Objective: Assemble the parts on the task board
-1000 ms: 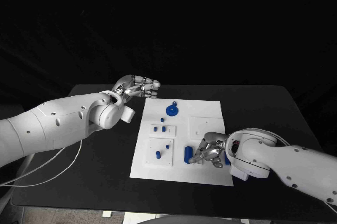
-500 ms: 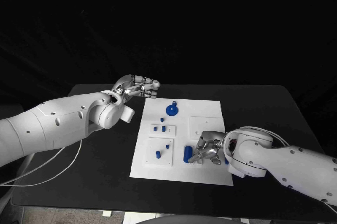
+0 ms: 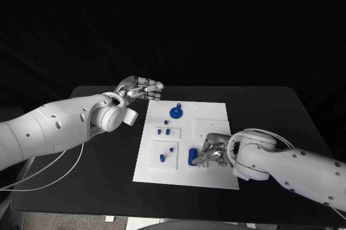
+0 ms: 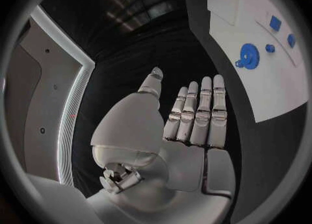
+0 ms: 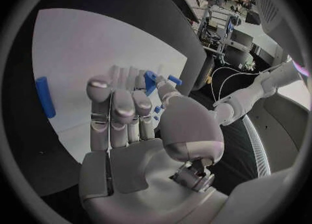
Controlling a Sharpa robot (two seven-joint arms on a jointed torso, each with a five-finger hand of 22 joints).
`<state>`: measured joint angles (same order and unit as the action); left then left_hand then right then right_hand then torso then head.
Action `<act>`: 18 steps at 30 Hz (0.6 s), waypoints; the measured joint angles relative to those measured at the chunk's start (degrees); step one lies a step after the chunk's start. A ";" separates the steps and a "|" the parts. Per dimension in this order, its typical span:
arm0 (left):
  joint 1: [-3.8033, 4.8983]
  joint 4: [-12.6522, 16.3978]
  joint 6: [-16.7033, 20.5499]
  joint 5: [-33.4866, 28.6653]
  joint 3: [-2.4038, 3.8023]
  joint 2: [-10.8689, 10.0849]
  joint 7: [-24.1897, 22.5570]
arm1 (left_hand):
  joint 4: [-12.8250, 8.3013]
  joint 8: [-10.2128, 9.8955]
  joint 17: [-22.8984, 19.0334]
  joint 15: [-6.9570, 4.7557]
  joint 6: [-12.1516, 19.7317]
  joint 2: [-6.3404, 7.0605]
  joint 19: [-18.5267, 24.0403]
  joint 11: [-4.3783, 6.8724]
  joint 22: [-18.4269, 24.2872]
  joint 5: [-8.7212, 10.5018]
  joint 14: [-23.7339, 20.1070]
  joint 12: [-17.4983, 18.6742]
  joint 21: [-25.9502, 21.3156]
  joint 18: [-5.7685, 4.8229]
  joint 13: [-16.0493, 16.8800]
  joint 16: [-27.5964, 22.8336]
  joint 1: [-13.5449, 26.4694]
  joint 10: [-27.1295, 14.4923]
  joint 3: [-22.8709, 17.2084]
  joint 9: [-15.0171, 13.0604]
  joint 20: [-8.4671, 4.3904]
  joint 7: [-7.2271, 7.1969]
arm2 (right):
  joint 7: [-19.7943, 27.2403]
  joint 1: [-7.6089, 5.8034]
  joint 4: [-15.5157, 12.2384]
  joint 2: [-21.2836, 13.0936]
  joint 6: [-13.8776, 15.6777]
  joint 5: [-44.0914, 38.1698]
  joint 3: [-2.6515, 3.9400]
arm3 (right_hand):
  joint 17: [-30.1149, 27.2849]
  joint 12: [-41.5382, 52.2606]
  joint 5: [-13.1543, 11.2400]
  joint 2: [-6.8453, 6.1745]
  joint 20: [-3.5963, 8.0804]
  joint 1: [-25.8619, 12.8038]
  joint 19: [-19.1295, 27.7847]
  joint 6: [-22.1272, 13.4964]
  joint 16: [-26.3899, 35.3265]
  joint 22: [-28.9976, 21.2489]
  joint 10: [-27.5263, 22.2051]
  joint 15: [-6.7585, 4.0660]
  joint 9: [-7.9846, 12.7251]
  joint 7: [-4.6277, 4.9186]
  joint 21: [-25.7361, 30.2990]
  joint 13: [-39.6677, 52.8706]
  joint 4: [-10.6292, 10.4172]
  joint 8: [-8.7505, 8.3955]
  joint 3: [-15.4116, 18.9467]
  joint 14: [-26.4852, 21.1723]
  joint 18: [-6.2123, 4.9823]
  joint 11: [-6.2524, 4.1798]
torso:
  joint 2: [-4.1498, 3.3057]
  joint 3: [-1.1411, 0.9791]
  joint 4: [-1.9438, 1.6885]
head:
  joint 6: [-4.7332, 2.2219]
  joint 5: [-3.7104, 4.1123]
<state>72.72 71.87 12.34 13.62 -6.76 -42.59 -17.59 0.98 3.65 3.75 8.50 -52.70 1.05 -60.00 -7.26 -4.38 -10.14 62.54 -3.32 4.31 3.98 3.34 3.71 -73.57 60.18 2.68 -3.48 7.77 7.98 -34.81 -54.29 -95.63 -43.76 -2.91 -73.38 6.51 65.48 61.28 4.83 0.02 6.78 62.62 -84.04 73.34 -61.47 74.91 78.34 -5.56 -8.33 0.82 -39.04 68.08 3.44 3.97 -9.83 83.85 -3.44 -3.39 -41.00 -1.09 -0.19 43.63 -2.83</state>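
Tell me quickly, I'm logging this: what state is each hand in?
Left hand: open, holding nothing, beside the white board.
Right hand: fingers curled shut beside the blue cylinder.

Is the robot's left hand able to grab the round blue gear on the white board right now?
Probably yes. The left hand hovers open off the white board's far corner, and nothing stands between it and the round blue gear.

You see a dim scene around a black table; the white board stands out brightest; the wrist views bend straight edges toward their rims; soft glare sits on the left hand.
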 measured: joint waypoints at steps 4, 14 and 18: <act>0.00 0.00 0.00 0.00 0.00 -0.04 0.03 | 0.00 0.00 0.00 0.00 0.00 0.00 0.00 0.00 0.00 0.00 0.00 0.00 0.00 0.00 0.00 0.00 0.00 0.00 0.00 0.00 0.00 0.00 | -0.52 0.01 0.06 0.14 -0.06 -0.66 0.08 | -0.29 0.08 -0.01 0.75 0.00 -0.01 0.00 0.38 0.06 0.00 0.10 -0.08 0.00 0.00 0.00 0.66 1.69 0.00 -1.36 0.08 0.00 -0.10 | 0.00 0.02 0.00 | 0.05 0.05; 0.00 0.01 -0.02 0.01 -0.01 -0.09 0.11 | 0.00 0.00 0.00 0.00 0.00 0.00 0.00 0.00 0.00 0.00 0.00 0.00 0.00 0.00 0.00 0.00 0.00 0.00 0.00 0.00 0.00 0.00 | -1.45 0.37 0.47 0.23 -0.89 -1.97 -0.13 | -0.74 0.08 1.42 2.13 -0.01 -1.37 0.00 0.39 0.06 0.00 0.71 -0.08 -0.19 -0.01 -0.42 1.60 4.95 0.00 -5.93 0.08 0.00 -0.30 | 0.00 0.02 0.04 | 0.13 0.14; 0.00 0.02 -0.03 0.02 -0.01 -0.12 0.16 | 0.00 0.00 0.00 0.00 0.00 0.00 0.00 0.00 0.00 0.00 0.00 0.00 0.00 0.00 0.00 0.00 0.00 0.00 0.00 0.00 0.00 0.00 | -1.64 0.37 0.75 0.25 -1.44 -2.08 -0.08 | -0.89 0.08 2.58 1.49 -0.01 -2.16 0.00 0.39 0.06 0.00 0.71 -0.08 -0.19 -0.01 -0.42 1.70 4.30 0.00 -5.26 0.08 0.00 -0.30 | 0.00 0.01 0.03 | 0.19 0.22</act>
<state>72.72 71.89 12.30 13.64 -6.77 -42.71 -17.43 0.98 3.65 3.75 8.50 -52.70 1.05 -60.00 -7.26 -4.38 -10.14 62.54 -3.32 4.31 3.98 3.35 3.71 -73.57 60.18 2.68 -3.48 7.77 7.98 -36.45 -53.92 -94.88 -43.52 -4.36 -75.46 6.43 64.59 61.36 7.41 1.51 6.77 60.46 -84.04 73.73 -61.40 74.91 79.06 -5.63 -8.52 0.81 -39.46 69.78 7.74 3.97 -15.09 83.93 -3.44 -3.68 -41.00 -1.08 -0.16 43.82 -2.61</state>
